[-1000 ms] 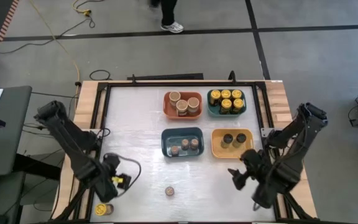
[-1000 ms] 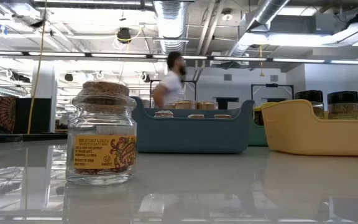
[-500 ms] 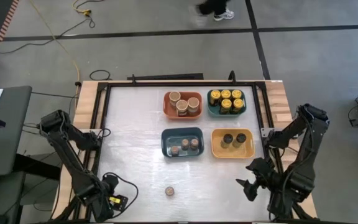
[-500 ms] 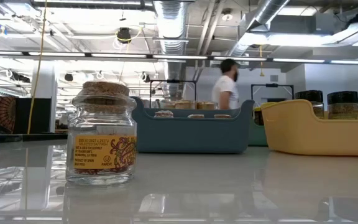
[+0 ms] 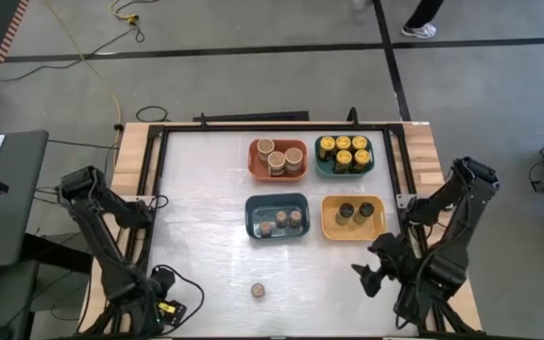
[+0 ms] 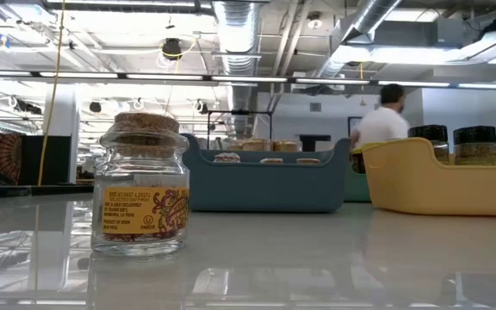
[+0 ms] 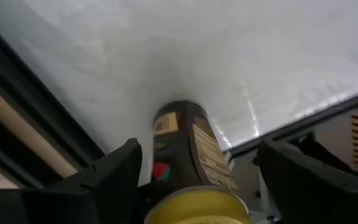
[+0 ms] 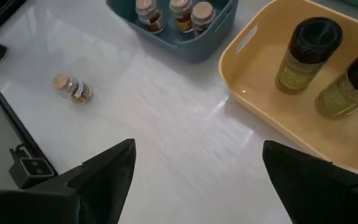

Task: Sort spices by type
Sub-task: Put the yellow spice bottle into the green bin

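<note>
Left gripper fingers look clamped on yellow-lidded jar; it should be kept upright, carried toward teal bin at 1 o'clock. Right gripper fingers apart.

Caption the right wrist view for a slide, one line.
Open right gripper above the table, facing a lone cork-topped jar, the blue bin of similar jars and two dark-lidded jars in the yellow bin.

We see printed text on the yellow label of the cork-top jar in low view; only "PRODUCT OF SPAIN" reads, rest too small. Label on yellow-lid jar in left wrist view: print blurred, unreadable. No other legible text.
</note>
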Available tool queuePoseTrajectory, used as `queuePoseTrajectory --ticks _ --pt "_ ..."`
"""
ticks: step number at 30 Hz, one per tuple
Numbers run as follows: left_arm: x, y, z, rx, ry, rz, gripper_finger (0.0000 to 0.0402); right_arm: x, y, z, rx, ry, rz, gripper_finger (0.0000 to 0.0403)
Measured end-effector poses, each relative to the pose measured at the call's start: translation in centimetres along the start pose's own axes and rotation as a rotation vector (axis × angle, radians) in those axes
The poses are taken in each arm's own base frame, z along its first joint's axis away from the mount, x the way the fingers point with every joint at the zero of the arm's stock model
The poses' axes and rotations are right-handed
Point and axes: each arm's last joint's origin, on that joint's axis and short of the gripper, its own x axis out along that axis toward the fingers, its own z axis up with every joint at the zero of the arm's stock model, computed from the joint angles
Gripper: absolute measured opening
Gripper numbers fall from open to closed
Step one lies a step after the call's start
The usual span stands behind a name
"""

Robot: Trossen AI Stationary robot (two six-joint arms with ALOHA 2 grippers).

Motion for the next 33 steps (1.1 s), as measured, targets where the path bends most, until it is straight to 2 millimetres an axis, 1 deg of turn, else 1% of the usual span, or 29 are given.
queuePoseTrajectory --ticks 5,12,18,29,33 --pt "0.0 0.3 -0.7 0.030 0.017 -0.020 0.0306 0.5 0.1 0.6 0.013 -0.008 -0.017 0.0376" --pt "0.1 0.5 -1.7 0.120 0.047 -0.047 0.0306 1.1 0.3 1.3 0.038 -0.018 -0.040 0.0376" --pt "0.3 0.7 -1.8 0.163 0.043 -0.040 0.0306 1.5 0.4 1.8 0.057 -0.023 -0.048 0.0376" --pt "0.3 1.0 -1.9 0.343 0.059 -0.017 0.0306 1.9 0.5 2.3 0.083 -0.028 -0.055 0.0376" --pt "0.3 1.2 -2.1 0.438 0.061 -0.017 0.0306 2.0 0.6 2.3 0.091 -0.028 -0.050 0.0376"
